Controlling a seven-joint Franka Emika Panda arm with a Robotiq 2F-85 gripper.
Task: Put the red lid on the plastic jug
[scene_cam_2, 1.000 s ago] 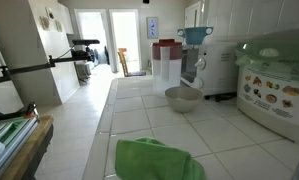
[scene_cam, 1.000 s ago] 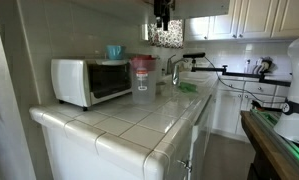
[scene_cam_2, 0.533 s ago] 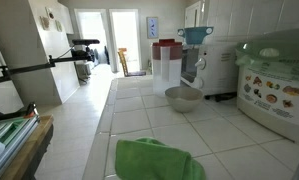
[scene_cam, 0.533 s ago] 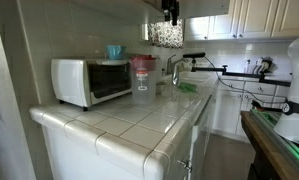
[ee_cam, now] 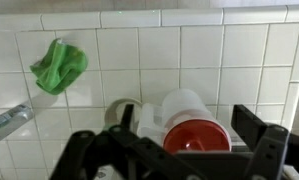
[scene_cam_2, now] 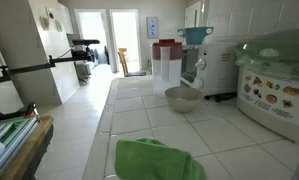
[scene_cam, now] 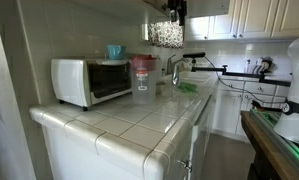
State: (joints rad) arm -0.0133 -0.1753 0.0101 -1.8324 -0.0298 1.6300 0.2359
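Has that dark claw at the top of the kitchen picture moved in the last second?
Yes. In an exterior view the gripper has slid rightward and slightly up, away from the plastic jug and toward the white cabinets.

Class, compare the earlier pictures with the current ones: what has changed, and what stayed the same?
The gripper rose and slid rightward in an exterior view, nearly out of frame, fingers open and empty. The red lid stayed on the plastic jug; microwave, teal cup and green cloth did not move.
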